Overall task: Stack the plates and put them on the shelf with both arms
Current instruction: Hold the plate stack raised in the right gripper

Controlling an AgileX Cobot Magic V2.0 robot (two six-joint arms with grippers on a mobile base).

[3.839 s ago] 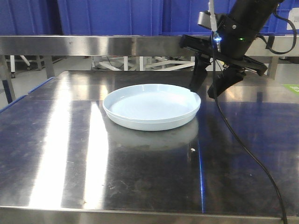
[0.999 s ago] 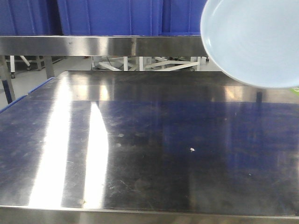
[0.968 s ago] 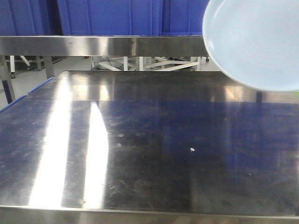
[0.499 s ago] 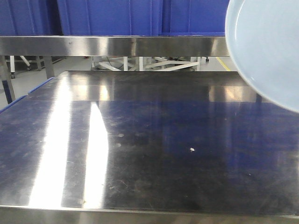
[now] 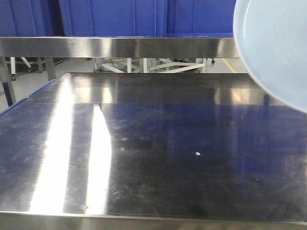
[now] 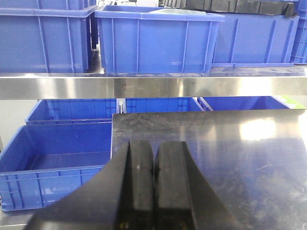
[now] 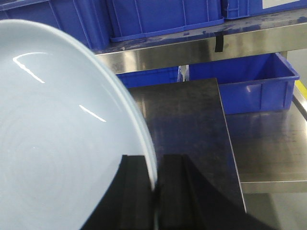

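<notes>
A pale bluish-white plate (image 5: 276, 48) hangs tilted on edge in the air at the top right of the front view, above the steel table (image 5: 144, 143). In the right wrist view the plate (image 7: 57, 134) fills the left half, and my right gripper (image 7: 154, 160) is shut on its rim, one finger on each face. My left gripper (image 6: 154, 143) is shut with nothing in it, above the table's left part. Neither gripper shows in the front view.
A steel shelf (image 5: 120, 47) runs across the back above the table, carrying blue bins (image 6: 158, 38). More blue bins (image 6: 53, 163) stand low beside the table's left edge, and another blue bin (image 7: 259, 81) beyond its right end.
The plate lay flat on the table 3.8 s ago with the right gripper at its rim. It now hangs in the air, tilted, and over the last second has hardly moved.
</notes>
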